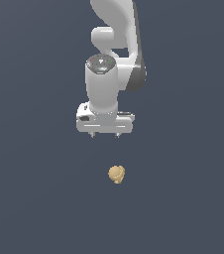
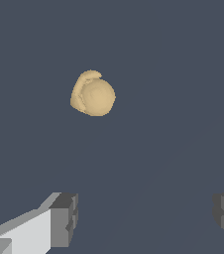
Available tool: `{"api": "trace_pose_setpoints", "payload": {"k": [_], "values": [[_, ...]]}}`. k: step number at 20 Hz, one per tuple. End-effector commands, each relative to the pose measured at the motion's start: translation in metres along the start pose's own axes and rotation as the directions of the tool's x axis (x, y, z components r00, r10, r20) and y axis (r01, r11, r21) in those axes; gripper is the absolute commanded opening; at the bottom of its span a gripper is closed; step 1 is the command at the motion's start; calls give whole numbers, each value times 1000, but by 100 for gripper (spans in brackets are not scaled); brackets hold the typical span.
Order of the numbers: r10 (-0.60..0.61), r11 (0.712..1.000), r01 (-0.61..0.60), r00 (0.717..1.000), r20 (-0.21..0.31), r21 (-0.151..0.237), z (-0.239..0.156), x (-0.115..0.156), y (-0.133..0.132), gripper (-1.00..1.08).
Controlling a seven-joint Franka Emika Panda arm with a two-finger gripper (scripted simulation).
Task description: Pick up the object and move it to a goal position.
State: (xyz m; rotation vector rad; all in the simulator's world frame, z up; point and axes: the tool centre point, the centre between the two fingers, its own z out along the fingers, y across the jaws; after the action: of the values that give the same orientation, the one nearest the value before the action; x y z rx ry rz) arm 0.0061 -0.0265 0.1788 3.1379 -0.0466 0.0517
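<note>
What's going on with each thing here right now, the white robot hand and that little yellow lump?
hand: open, fingers wide apart, holding nothing, hanging apart from the lump.
tan-yellow lumpy object: lying free on the dark surface, untouched, not between the fingers.

A flat, plain dark slate-blue surface fills both views, without visible edge or marking. Directly on it lies one small tan-yellow, lumpy, roundish object, with bare surface all around it.
</note>
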Motion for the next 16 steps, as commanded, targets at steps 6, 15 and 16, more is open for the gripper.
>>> {"api": "trace_pose_setpoints", "payload": {"k": [6,15,16], "values": [[-8,1000,8,1000,11,-12,2,-2,-3,100],[-16,1000,17,1000,22,-24,4,-4,-5,100],[-12,1000,13,1000,22,-23,5,-3,-5,100]]}}
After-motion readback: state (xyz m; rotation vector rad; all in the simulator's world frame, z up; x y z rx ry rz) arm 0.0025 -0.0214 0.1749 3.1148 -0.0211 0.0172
